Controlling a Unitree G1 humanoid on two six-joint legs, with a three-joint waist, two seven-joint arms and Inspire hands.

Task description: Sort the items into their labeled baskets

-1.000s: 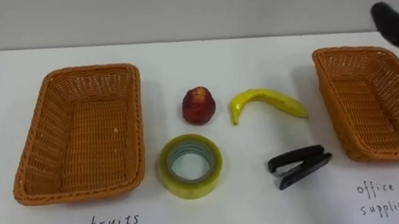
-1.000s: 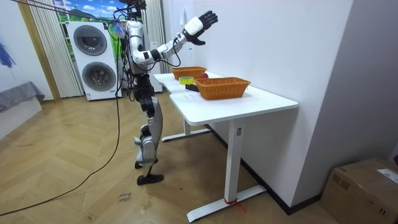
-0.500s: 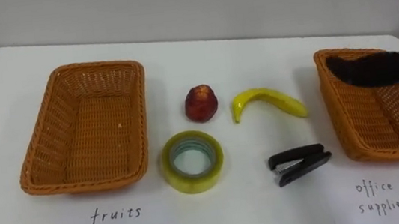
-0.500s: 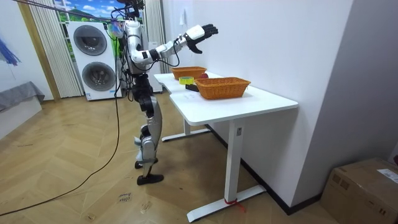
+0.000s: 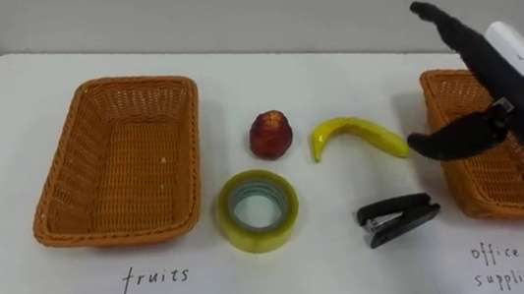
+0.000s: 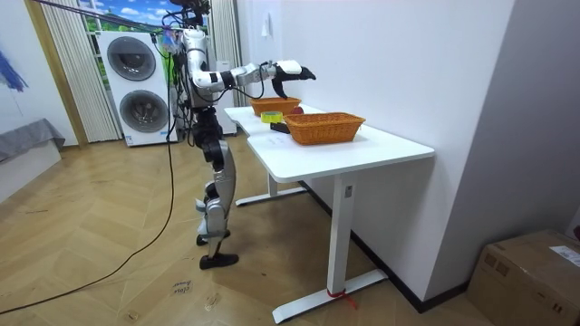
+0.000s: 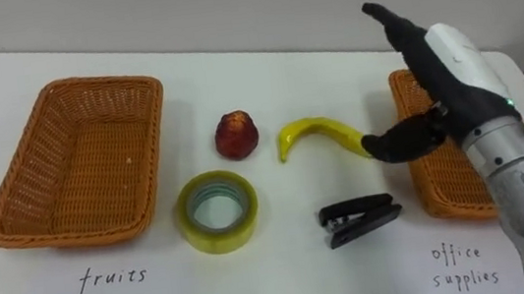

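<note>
Right robot hand (image 5: 501,88) hangs above the left part of the right basket (image 5: 477,206), fingers straight and spread, thumb (image 5: 444,140) stuck out toward the banana (image 5: 355,136); it holds nothing. In the room view the same hand (image 6: 292,70) is stretched out on a raised arm over the white worktop (image 5: 356,280), with the robot standing at the worktop's long side and two stacked washing machines (image 6: 136,86) behind it. Four things lie on the worktop between the baskets, none touching another: a red fruit (image 5: 270,134) and the banana in the far row, a yellow tape roll (image 5: 258,238) lying flat and a black stapler (image 5: 397,219) in the near row. The red fruit is nearer the left basket (image 5: 50,196), the stapler just beside the right basket. Both wicker baskets have nothing in them
</note>
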